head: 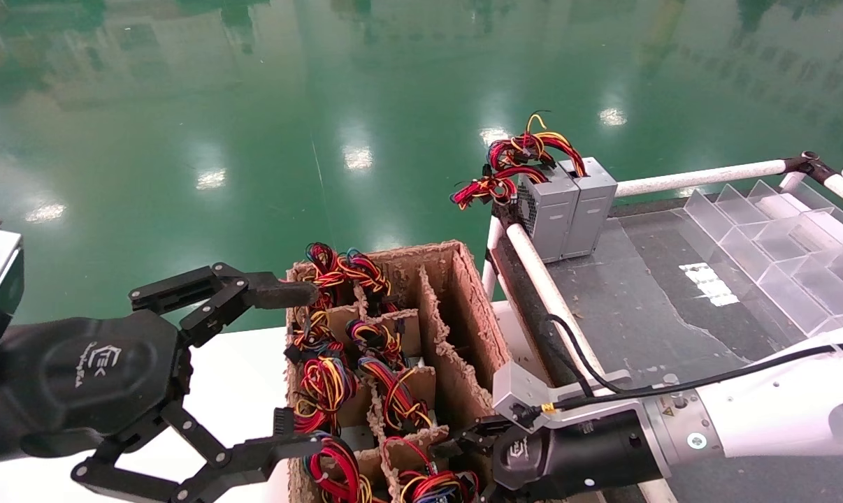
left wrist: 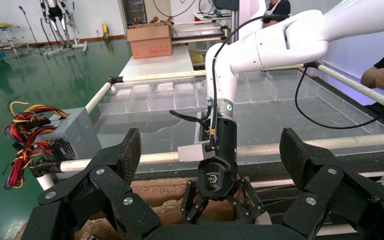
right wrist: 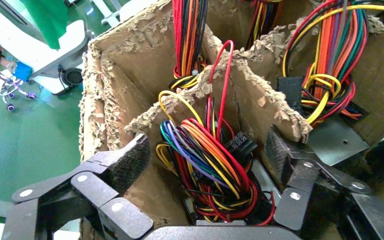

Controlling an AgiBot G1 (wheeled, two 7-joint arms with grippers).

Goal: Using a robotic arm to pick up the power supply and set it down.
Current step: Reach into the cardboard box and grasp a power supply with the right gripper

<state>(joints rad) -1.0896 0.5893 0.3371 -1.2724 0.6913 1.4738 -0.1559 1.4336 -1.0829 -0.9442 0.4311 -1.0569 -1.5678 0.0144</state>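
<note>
Cardboard walls hide most of what matters: the power supply [right wrist: 215, 170] sits deep in a near compartment of the divided cardboard box [head: 456, 293], and we see little but its looped red, yellow, orange and blue wires, with only a sliver of metal below them. In the head view the box's near end is cut off by the frame's bottom edge. We reach down with our right gripper [right wrist: 207, 165] into that compartment, wrist tilted downward and white forearm stretched in from the right, fingers spread wide on either side of the wire bundle, not yet closed on it. Our left gripper [head: 282, 370] hangs at the box's left side, its fingers also wide apart, holding nothing. Two grey boxes [head: 567, 206] with red-yellow wires stand on the dark table [head: 638, 293] beyond.
</note>
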